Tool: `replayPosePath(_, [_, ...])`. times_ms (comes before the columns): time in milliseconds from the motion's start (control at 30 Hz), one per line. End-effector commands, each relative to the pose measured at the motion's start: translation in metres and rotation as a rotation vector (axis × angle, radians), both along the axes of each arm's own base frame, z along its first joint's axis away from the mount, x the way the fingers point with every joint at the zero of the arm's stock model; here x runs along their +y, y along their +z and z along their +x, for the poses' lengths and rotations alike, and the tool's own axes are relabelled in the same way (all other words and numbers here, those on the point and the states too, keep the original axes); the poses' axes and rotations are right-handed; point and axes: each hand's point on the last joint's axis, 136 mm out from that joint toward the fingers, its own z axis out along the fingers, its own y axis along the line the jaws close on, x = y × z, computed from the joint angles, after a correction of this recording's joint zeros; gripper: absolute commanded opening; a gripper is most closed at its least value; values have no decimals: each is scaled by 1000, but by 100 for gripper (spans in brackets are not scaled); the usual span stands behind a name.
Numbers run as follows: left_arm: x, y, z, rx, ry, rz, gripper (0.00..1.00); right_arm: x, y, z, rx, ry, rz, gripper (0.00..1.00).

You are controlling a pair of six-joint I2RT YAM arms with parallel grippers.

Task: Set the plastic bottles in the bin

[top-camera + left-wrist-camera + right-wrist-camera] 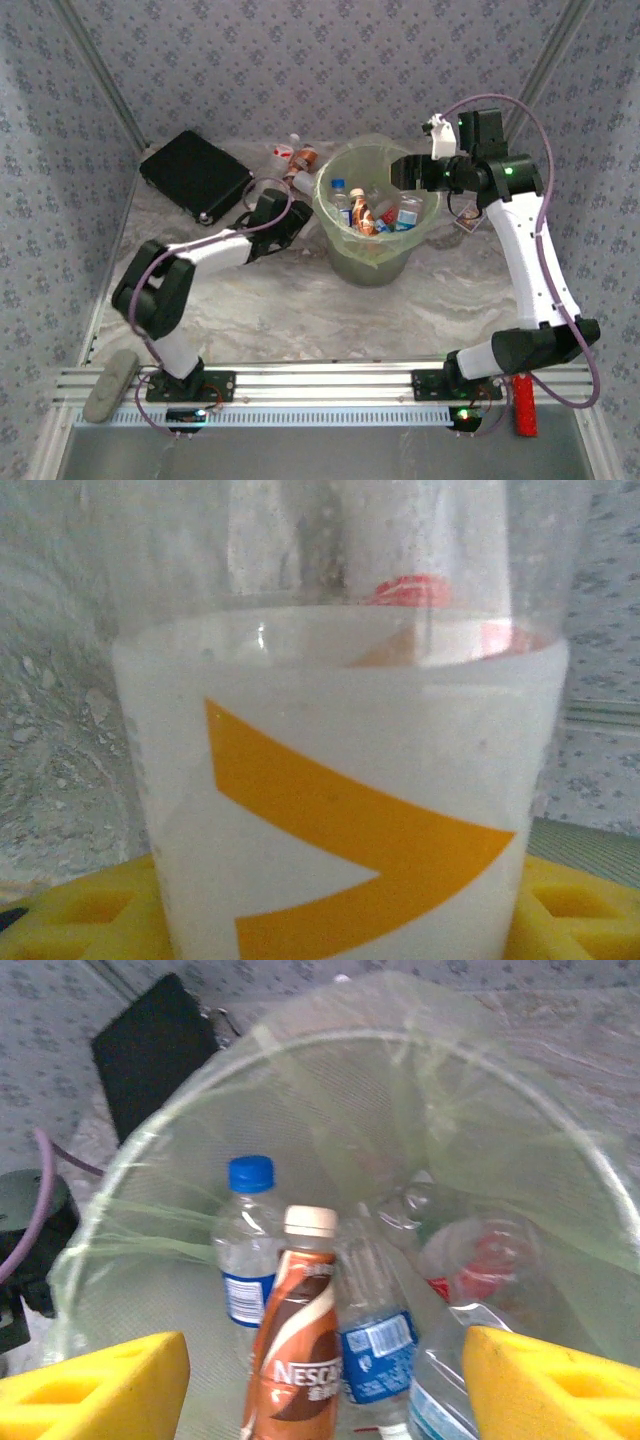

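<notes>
The pale green bin (345, 250) stands mid-table with several bottles inside. In the right wrist view these include a brown Nescafe bottle (295, 1340), a blue-capped clear bottle (248, 1240) and a red-labelled one (480, 1260). My right gripper (405, 172) hangs open over the bin's right rim (140, 1150), its yellow fingers (100, 1385) holding nothing. My left gripper (288, 215) is low on the table just left of the bin. Its yellow fingers (70, 910) grip a bottle with a white label and orange chevron (340, 780). Two more bottles (300, 160) lie behind it.
A flat black case (195, 175) lies at the back left, close to the left arm. Patterned walls close in the table on three sides. A grey object (110, 385) and a red tool (523, 405) rest on the front rail.
</notes>
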Motion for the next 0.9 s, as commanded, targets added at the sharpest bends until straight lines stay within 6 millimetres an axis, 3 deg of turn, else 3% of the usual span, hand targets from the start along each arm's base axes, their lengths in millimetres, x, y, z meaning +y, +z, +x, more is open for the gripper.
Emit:
replayPosePath(0, [24, 36, -12, -140, -36, 150, 51, 20, 31, -17, -69, 82, 98, 73])
replayPosePath(233, [51, 99, -55, -362, -246, 340, 35, 78, 64, -40, -193, 273, 98, 74])
replayPosePath(300, [55, 114, -69, -428, -302, 362, 22, 97, 67, -43, -198, 324, 109, 74])
replayPosePath(433, [50, 145, -98, -588, -440, 345, 7, 141, 73, -49, -206, 425, 141, 76])
replayPosePath(533, [45, 162, -115, -668, -505, 313, 2, 168, 68, -45, -174, 467, 160, 80])
replayPosePath(767, [28, 175, -130, -748, -598, 215, 0, 227, 53, -42, -93, 594, 228, 85])
replayPosePath(867, [23, 177, -130, -758, -613, 195, 0, 241, 40, -32, -59, 589, 226, 85])
